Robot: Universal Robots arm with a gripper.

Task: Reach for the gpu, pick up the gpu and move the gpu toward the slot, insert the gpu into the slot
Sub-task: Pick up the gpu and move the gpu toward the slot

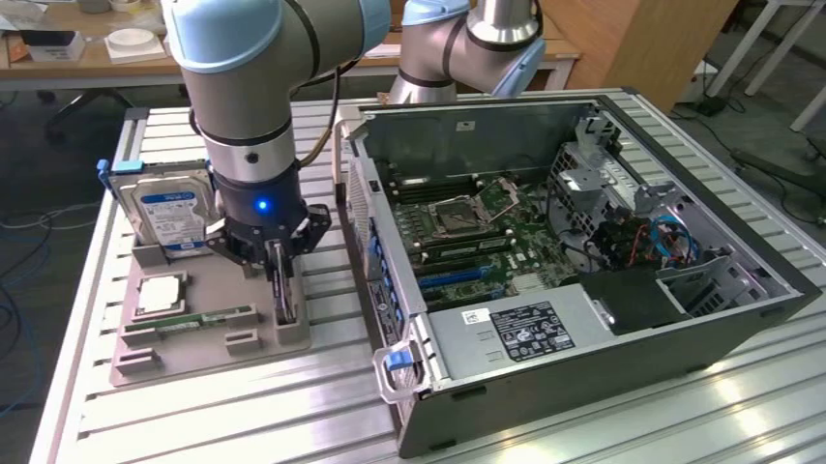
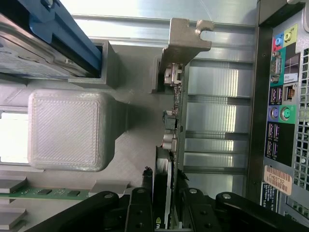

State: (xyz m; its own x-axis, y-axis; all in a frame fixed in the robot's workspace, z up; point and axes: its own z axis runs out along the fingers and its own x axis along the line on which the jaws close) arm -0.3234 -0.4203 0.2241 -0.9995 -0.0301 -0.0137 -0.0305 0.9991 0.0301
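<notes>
**A:** Workshop room, slatted metal bench (image 1: 232,425), cables (image 1: 29,220) trailing on the floor behind it. Where's the gpu in all this? I can barely find it in the exterior view.

**B:** It's standing on edge in the grey tray (image 1: 193,362), at the end nearest the case (image 1: 671,319). The arm (image 1: 246,87) comes straight down over it and covers most of it, so you just get a dark sliver under the hand (image 1: 280,275).

**A:** The wrist view any better?

**B:** A bit. The gpu (image 2: 175,111) is edge-on there, so no fan or face, just a thin strip with the silver bracket (image 2: 186,36) at the far end. The near end is cut off where the hand sits astride it.

**A:** So has it grabbed the card or not?

**B:** Most likely, yes. The hand is low and on both sides of the card, and it looks clenched on it.

**A:** Other stuff on the tray?

**B:** The drive (image 1: 168,208) is upright behind the hand, with the CPU (image 1: 162,293) lying flat and the stick (image 1: 193,321) standing on edge in front of it. The case is open beside the tray, board (image 1: 478,232) exposed, and its far corner is in frame.
</notes>
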